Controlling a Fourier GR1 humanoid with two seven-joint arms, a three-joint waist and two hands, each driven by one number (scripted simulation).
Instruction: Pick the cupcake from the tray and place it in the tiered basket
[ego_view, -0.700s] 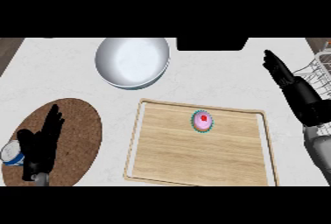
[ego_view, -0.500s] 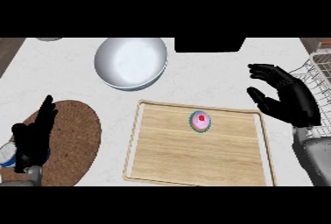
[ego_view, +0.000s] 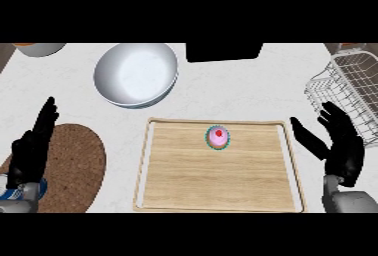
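Sitting unlabelled on tray (ego_view: 221, 190), cupcake (ego_view: 218, 137), no writing legible

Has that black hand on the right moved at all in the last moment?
Yes. The right hand has come down from beside the wire basket and now sits open just right of the tray.

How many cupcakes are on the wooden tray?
1. The cupcake sits near the back middle of the wooden tray. Nothing on the tray could hide another.

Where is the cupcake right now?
In the head view, the cupcake sits on the wooden tray, near its far edge, left of the right hand.
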